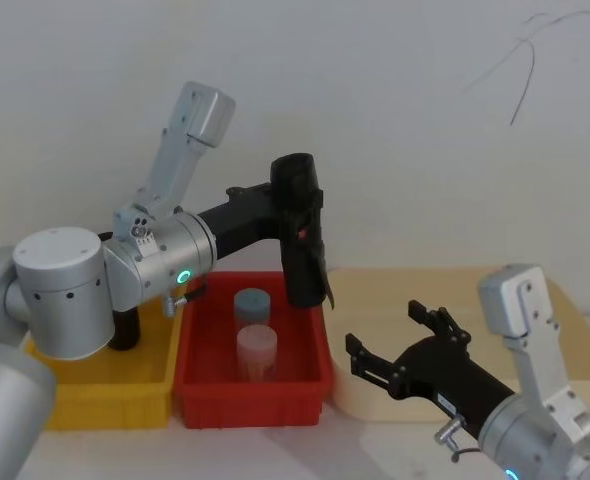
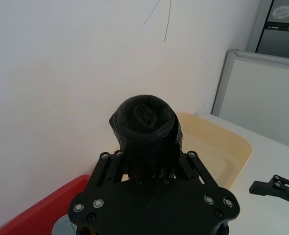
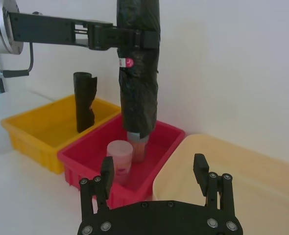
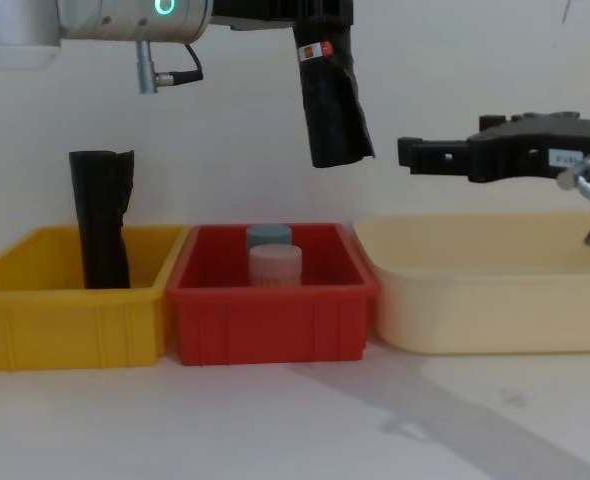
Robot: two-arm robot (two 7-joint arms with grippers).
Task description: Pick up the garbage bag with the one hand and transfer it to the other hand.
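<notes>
The left gripper (image 1: 293, 208) is clenched on the garbage bag (image 1: 301, 250), its slim black fingers pinching the roll from both sides near the upper end. The red-and-white label band sits just below the fingers. The bag hangs roughly upright in the air, its lower end leaning slightly toward the robot's right and ending in a loose crinkled edge, well above the bins.

Directly beneath it stands a red bin (image 1: 255, 395) holding two small cups: one with a grey-blue lid (image 1: 252, 303) toward the back and a pale pinkish one (image 1: 256, 350) in front of it. The bag touches neither cup. Just beside the red bin on the robot's left is a yellow bin (image 1: 105, 400), where an unlabelled black roll (image 1: 123, 330) stands upright near the back. On the red bin's other side lies a wide cream tray (image 1: 395, 290).

The left arm reaches in from the left with its forearm nearly level, the teal-lit wrist over the yellow bin and the fingers stretched sideways over the red bin.

The right gripper (image 1: 395, 335) is released, its fingers spread with nothing between them. It hovers over the cream tray, pointing toward the bag at about the height of the bag's lower end, apart from it.
</notes>
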